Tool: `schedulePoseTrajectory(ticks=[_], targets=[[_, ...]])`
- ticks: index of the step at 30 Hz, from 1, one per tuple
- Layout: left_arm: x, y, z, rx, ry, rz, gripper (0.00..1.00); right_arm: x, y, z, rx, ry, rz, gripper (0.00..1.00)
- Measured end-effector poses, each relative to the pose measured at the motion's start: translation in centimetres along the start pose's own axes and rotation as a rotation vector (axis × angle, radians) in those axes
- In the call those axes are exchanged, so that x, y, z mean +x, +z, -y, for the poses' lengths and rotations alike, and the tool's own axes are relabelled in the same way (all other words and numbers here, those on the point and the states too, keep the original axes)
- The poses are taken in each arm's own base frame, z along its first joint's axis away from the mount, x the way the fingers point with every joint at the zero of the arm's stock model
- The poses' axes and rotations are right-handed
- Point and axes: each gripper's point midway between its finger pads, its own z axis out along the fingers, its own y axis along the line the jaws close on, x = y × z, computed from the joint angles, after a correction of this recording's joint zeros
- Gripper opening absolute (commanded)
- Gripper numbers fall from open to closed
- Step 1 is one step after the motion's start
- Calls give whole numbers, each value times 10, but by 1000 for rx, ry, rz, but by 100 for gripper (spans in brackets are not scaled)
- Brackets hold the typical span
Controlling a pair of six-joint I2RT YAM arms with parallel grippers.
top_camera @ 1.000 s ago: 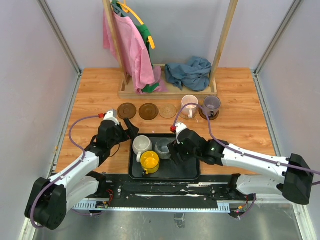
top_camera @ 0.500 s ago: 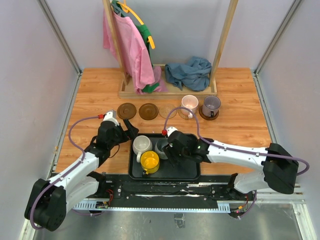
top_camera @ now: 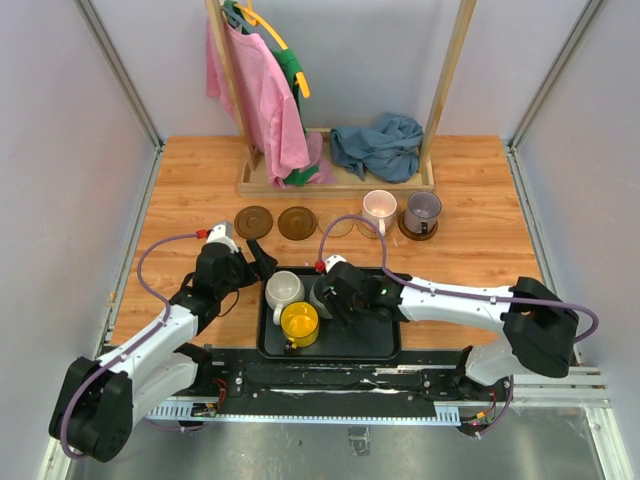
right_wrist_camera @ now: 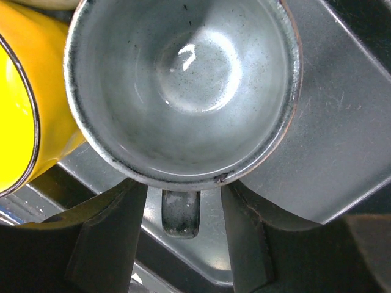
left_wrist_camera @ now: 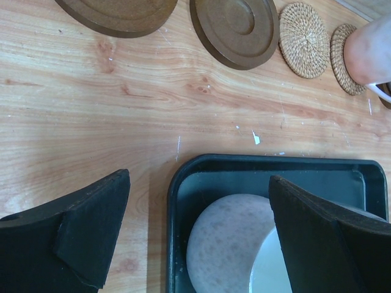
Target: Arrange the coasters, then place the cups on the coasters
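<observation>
A grey cup (right_wrist_camera: 183,91) is seen in the black tray (top_camera: 372,338) near the arms' side of the table. Its handle (right_wrist_camera: 180,215) is flanked by the right gripper (right_wrist_camera: 182,204) — the jaws are partly drawn in, with a sliver of gap visible on each side, so nothing is grasped yet. The left gripper (left_wrist_camera: 198,178) is held spread wide and empty over the tray's far-left corner, above the white cup (left_wrist_camera: 229,244). The grey cup is judged to be glazed ceramic: stiff, fairly light, slick to the pads and liable to chip if knocked against the yellow cup (right_wrist_camera: 18,104) just beside it. The handle is taken to be the surest hold, pinched close to the cup's wall so that the cup is not left to swing. Five cups are counted — grey, white and yellow in the tray, the pink cup (top_camera: 378,208) and purple cup (top_camera: 423,208) already set on coasters at the far side. Five coasters (top_camera: 297,222) are counted in a row beyond the tray: three of dark wood and two woven, with two dark ones and one woven coaster (left_wrist_camera: 303,39) bare.
</observation>
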Motion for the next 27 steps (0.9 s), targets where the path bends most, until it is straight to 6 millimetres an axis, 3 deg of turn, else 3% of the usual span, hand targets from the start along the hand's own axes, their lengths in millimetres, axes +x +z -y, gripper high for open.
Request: schedulePoseTrajectory(ticks=[12, 18, 25, 27], targets=[[9, 2, -6, -15, 0, -21, 100, -1, 9, 2, 26, -4, -20, 44], [10, 4, -7, -18, -3, -26, 100, 4, 13, 4, 40, -7, -40, 32], [9, 4, -6, -14, -7, -21, 100, 3, 14, 6, 56, -9, -42, 2], [9, 4, -6, -14, -7, -20, 100, 2, 14, 7, 59, -9, -42, 1]])
